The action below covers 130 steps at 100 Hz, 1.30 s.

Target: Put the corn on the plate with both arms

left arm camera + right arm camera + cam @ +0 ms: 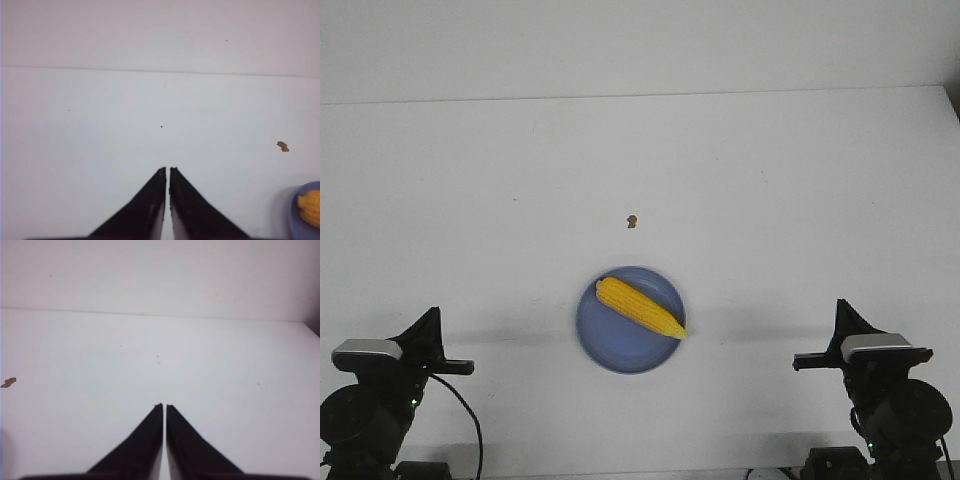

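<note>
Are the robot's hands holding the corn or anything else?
No, nothing is held. The left gripper and right gripper are both shut and empty, back at the sides. The corn lies on the plate.

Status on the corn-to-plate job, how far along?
Looks done: the corn lies across the plate, pointed end at the rim. In hand: nothing; the left gripper and right gripper are shut, empty and set back at either side of the table. Left: nothing visible, beyond a brown speck past the plate.
</note>
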Available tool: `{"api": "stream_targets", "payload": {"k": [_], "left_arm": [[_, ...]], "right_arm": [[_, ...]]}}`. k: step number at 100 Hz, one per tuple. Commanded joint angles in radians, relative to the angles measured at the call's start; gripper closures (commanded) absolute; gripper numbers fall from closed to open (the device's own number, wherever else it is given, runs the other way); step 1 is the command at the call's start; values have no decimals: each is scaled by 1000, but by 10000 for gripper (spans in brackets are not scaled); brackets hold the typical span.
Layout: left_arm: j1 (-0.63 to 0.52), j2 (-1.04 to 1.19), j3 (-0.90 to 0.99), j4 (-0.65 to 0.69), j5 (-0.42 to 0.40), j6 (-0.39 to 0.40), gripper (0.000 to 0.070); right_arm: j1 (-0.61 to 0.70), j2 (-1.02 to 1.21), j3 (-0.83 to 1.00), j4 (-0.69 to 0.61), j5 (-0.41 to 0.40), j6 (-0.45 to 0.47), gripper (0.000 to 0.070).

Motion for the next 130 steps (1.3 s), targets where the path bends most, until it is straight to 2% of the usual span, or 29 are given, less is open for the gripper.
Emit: {"api": "stream_targets", "payload": {"k": [1, 76, 82, 92, 130], "left_arm": [[1, 1, 11, 9, -2, -1, 689], [1, 1, 12, 10, -3, 0, 689], [1, 1, 11, 21, -11, 29, 688], [1, -9, 5, 26, -11, 27, 688], [1, -258, -287, 209, -11, 27, 688]], "right_arm": [[0, 0, 7, 11, 0, 6, 687], [0, 0, 7, 12, 0, 6, 687], [0, 0, 7, 12, 0, 6, 687], [0, 0, 7, 12, 0, 6, 687], [0, 0, 7, 12, 0, 6, 687]]}}
